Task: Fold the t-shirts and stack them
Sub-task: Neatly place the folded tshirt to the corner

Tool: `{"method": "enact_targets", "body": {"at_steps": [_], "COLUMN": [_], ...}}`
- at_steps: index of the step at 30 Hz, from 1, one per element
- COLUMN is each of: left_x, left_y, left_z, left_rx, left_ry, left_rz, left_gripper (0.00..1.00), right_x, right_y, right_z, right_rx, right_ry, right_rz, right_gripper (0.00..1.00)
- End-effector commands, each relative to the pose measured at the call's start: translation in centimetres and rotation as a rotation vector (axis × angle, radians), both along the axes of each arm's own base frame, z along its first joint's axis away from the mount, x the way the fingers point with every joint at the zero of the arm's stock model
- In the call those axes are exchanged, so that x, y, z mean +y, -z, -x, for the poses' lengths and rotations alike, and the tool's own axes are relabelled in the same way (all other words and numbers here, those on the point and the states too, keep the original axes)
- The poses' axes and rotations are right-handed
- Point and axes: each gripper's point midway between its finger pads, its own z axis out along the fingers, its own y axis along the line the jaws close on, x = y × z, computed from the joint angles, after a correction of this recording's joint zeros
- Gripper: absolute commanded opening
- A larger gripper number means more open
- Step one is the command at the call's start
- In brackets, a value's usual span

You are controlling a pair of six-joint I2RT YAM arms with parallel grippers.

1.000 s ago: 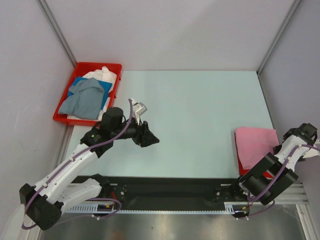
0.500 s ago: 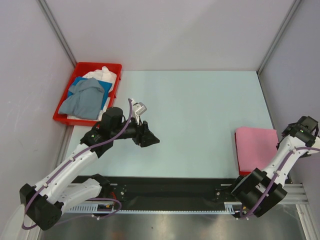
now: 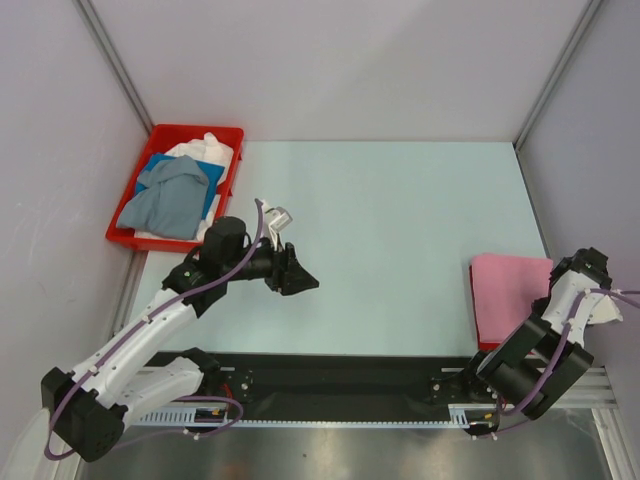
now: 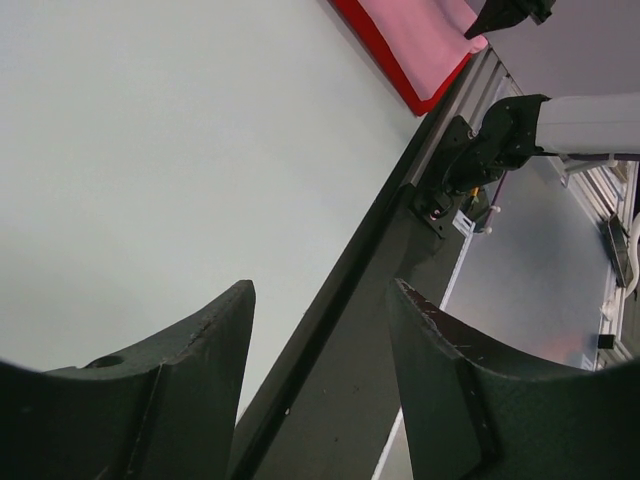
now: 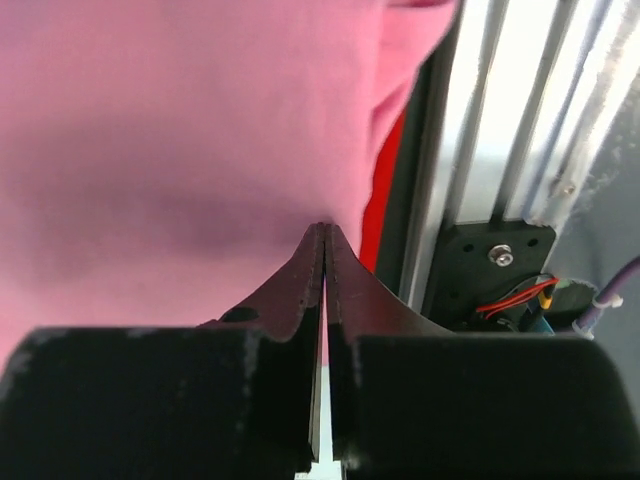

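Note:
A folded light pink t-shirt (image 3: 508,288) lies at the table's right near corner on top of a red one, whose edge (image 3: 485,345) shows underneath. My right gripper (image 3: 567,274) hovers at the pink shirt's right edge. In the right wrist view it (image 5: 326,230) is shut just over the pink cloth (image 5: 180,130), with nothing seen between the jaws. My left gripper (image 3: 300,279) stands open over bare table at centre left; it (image 4: 320,290) holds nothing. More t-shirts lie in the red bin: grey-blue (image 3: 168,207), blue (image 3: 160,164) and white (image 3: 205,150).
The red bin (image 3: 172,130) sits at the far left against the wall. A black and aluminium rail (image 3: 340,375) runs along the near edge, close to the pink shirt (image 4: 420,25) and the red edge (image 5: 381,195). Grey walls enclose the table.
My right gripper swung out past the pink shirt's right side, then came back over its right edge and closed. The left arm barely moved.

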Motion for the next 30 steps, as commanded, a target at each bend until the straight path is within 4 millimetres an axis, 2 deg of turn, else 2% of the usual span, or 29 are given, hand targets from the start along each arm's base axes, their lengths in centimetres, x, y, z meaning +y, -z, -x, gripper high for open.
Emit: {"method": "enact_targets", "body": {"at_steps": [1,9,15,16,18,19,21,22,24,25,26,27,28,29,30], "left_x": [0.1,0.5,1.0,1.2,1.5,1.6,2.1,2.2,2.5,2.6,2.8,3.1,3.3,3.4,3.5], "left_y": [-1.5,-1.4,-1.5,-1.4,-0.8,-0.5,0.6,1.0,2.7,3.1,3.8,4.2,4.5,4.5,4.7], "left_z": [-0.3,-0.9,-1.4,-1.4,-1.4,-1.3,-1.0,-0.9,-0.5,-0.3,0.0,-0.2,-0.2,-0.2,-0.1], "left_rx": [-0.027,-0.017,-0.003,0.000,0.020,0.025,0.058,0.071,0.132,0.146,0.169,0.178,0.187,0.193,0.205], "left_ry": [-0.007,-0.034,-0.069,-0.076,-0.094,-0.101,-0.128,-0.138,-0.161,-0.170,-0.178,-0.201,-0.212,-0.220,-0.225], "left_rz": [0.034,0.019,0.011,0.010,0.001,-0.006,-0.020,-0.022,-0.037,-0.042,-0.053,-0.067,-0.077,-0.086,-0.096], "left_gripper": [0.61,0.61,0.61,0.61,0.60,0.60,0.60,0.60,0.61,0.61,0.61,0.61,0.61,0.61,0.61], "right_x": [-1.1,-1.7,-1.6,-1.4,-1.2,-1.6,-1.2,-0.7,0.8,2.2,5.1,6.7,8.6,12.9,14.5], "right_y": [-0.2,1.9,4.2,4.3,3.1,0.9,-1.6,-3.7,-6.3,-7.6,-9.5,-10.7,-11.6,-12.4,-14.1], "right_z": [1.5,3.6,2.7,2.4,2.0,0.6,-0.8,-3.8,-7.2,-9.5,-13.1,-15.4,-16.8,-18.2,-19.3], "right_rx": [0.066,0.179,0.156,0.142,0.104,0.033,0.059,0.003,-0.109,-0.192,-0.279,-0.338,-0.363,-0.377,-0.396], "right_ry": [0.120,0.221,0.179,0.172,0.171,0.126,0.014,-0.093,-0.180,-0.244,-0.353,-0.421,-0.488,-0.637,-0.693], "right_rz": [0.077,0.013,-0.097,-0.112,-0.102,-0.044,0.001,0.045,0.087,0.073,0.068,0.063,0.050,0.028,0.027], "right_gripper": [0.00,0.00,0.00,0.00,0.00,0.00,0.00,0.00,0.00,0.00,0.00,0.00,0.00,0.00,0.00]}}
